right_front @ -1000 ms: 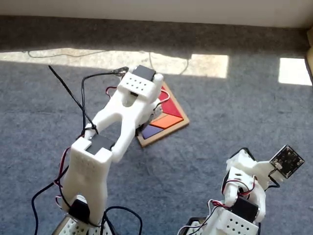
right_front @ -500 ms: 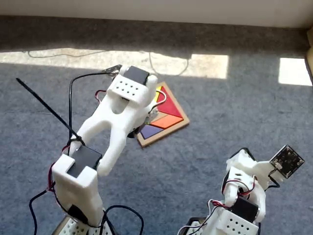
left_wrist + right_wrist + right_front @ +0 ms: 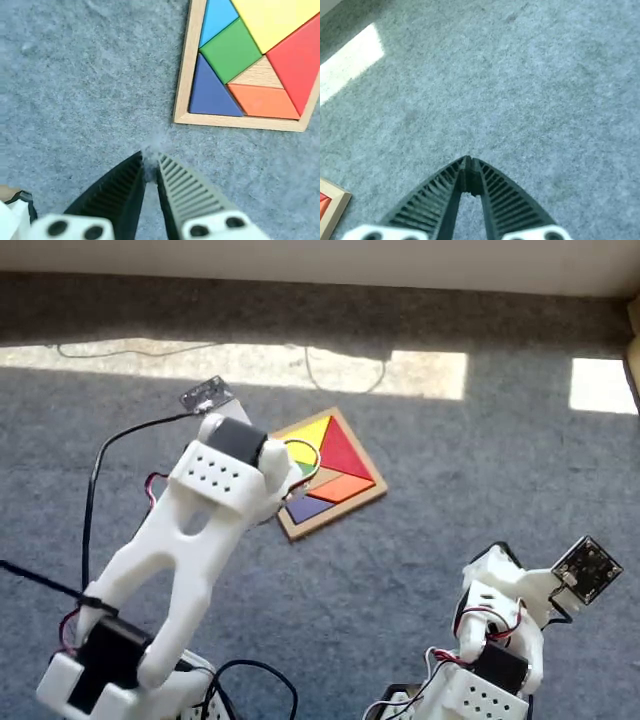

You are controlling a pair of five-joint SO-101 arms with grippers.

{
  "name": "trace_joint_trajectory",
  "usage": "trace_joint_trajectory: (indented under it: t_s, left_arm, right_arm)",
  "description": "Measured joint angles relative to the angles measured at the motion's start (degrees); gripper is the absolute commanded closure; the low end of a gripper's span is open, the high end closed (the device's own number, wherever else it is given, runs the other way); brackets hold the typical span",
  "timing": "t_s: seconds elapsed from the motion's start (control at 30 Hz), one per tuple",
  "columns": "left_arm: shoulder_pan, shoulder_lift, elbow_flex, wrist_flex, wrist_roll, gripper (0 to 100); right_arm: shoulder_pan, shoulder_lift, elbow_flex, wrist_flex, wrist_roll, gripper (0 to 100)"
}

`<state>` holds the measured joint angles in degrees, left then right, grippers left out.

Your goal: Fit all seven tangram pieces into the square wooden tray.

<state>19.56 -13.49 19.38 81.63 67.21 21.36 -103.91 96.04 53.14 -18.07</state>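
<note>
The square wooden tray (image 3: 335,513) lay on a grey carpeted surface (image 3: 450,490), turned so that one corner pointed away from the arms. Coloured pieces sat inside it: a yellow triangle (image 3: 308,433), a red triangle (image 3: 345,455), an orange piece (image 3: 340,487), a dark blue triangle (image 3: 210,95), a green square (image 3: 232,50) and a light blue piece (image 3: 215,17). A pale wood-coloured triangle (image 3: 260,77) showed between the green, red and orange pieces. It could not be told whether this was a seventh piece or bare tray floor.

The left arm (image 3: 200,520) stretched forward, its wrist beside the tray's near corner. The left gripper (image 3: 150,160) hung over bare carpet just short of the tray's rim (image 3: 182,75). Its fingers were drawn almost together and held nothing. The tray lay ahead and to the right of the fingers, and the dark blue triangle was the nearest piece.

The right arm (image 3: 500,630) sat folded well apart from the tray. The right gripper (image 3: 469,162) pointed at bare carpet, its fingers pressed together and empty.

The left arm was by far the nearer to the tray. No loose piece lay on the carpet, so the puzzle looked finished or nearly so.
</note>
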Motion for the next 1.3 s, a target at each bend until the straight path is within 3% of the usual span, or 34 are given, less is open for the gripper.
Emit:
trace_joint_trajectory:
  t_s: [0.33, 0.77, 0.93, 1.3]
  left_arm:
    - [0.0, -24.0, 21.9, -18.6, -0.7, 99]
    - [0.0, -48.2, 53.5, -52.6, -30.2, 99]
    - [-0.1, -57.4, 63.8, -62.2, -42.1, 99]
    - [-0.1, -76.0, 76.4, -70.7, -49.4, 99]
  right_arm:
    - [0.0, 0.0, 0.0, 0.0, 0.0, 98.8]
    - [0.0, 0.0, 0.0, 0.0, 0.0, 98.8]
    - [0.0, 0.0, 0.0, 0.0, 0.0, 98.8]
    - [0.0, 0.0, 0.0, 0.0, 0.0, 98.8]
